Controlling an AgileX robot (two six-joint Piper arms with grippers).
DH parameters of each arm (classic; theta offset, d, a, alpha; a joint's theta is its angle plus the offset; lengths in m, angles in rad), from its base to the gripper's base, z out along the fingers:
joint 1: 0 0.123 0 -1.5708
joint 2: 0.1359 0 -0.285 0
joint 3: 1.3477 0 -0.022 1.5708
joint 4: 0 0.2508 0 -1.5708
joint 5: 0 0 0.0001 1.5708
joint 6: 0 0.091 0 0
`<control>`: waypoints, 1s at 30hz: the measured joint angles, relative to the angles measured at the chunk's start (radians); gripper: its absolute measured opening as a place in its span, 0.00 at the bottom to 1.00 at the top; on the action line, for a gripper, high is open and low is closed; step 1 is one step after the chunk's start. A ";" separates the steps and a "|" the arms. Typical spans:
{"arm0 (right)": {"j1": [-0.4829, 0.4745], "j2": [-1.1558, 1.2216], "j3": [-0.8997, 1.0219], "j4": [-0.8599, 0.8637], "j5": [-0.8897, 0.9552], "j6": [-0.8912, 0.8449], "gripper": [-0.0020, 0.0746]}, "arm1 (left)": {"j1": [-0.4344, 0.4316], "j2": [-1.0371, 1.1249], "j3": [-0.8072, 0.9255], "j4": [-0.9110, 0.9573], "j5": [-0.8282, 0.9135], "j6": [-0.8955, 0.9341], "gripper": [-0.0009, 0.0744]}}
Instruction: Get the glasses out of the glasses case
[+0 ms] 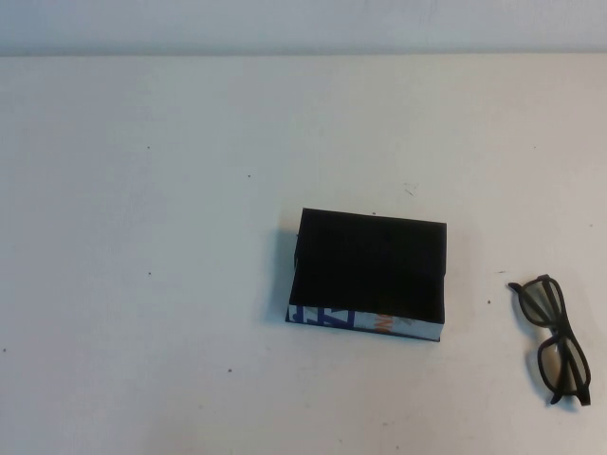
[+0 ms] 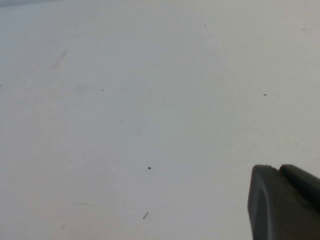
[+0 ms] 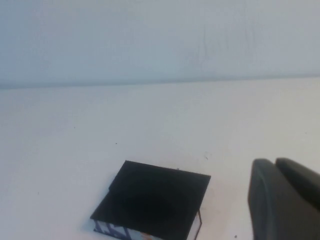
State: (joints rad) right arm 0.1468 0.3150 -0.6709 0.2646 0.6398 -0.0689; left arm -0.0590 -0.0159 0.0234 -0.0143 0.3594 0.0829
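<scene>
While the left tool (image 2: 285, 202) sits over bare table (image 2: 125, 125), we see the glasses case (image 1: 368, 277) closed mid-table, glasses (image 1: 557, 338) out to its right, well apart. Right tool (image 3: 285, 200) faces the case; both tools are closed.

— Can you read either gripper's state?
— Yes, both are closed. The left gripper (image 2: 285, 202) and right gripper (image 3: 285, 200) are cut off at the picture edges. The glasses case (image 3: 152, 202) is clipped too; its print is unreadable.
</scene>
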 joint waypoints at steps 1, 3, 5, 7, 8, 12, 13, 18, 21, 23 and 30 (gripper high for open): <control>0.000 -0.006 0.010 0.003 0.007 0.000 0.01 | 0.000 0.000 0.000 0.000 0.000 0.000 0.01; 0.000 -0.011 0.030 0.018 0.025 0.000 0.01 | 0.000 0.000 0.000 0.000 0.000 0.000 0.01; 0.000 -0.011 0.046 0.034 0.041 0.000 0.01 | 0.000 0.000 0.000 0.000 0.000 0.000 0.01; 0.000 -0.011 0.059 0.064 0.056 0.002 0.01 | 0.000 0.000 0.000 0.000 0.000 0.000 0.01; 0.000 -0.011 0.061 0.077 0.062 0.002 0.01 | 0.000 0.000 0.000 0.000 0.000 0.000 0.01; 0.004 -0.012 0.094 -0.002 0.072 0.002 0.01 | 0.000 0.000 0.000 0.000 0.000 0.000 0.01; 0.004 -0.012 0.109 -0.046 0.072 0.002 0.01 | 0.000 0.000 0.000 0.000 0.000 0.000 0.01; 0.004 -0.012 0.167 -0.114 0.057 0.002 0.01 | 0.000 0.000 0.000 0.000 0.000 0.000 0.01; 0.004 -0.012 0.208 -0.137 -0.069 0.002 0.01 | 0.000 0.000 0.000 0.000 0.000 0.000 0.01; 0.004 -0.027 0.256 -0.144 -0.182 0.002 0.01 | 0.000 0.000 0.000 0.000 0.000 0.000 0.01; -0.008 -0.175 0.533 -0.212 -0.517 0.006 0.01 | 0.000 0.000 0.000 0.000 0.000 0.000 0.01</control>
State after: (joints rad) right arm 0.1392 0.1399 -0.1376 0.0524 0.1224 -0.0630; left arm -0.0590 -0.0159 0.0234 -0.0143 0.3594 0.0829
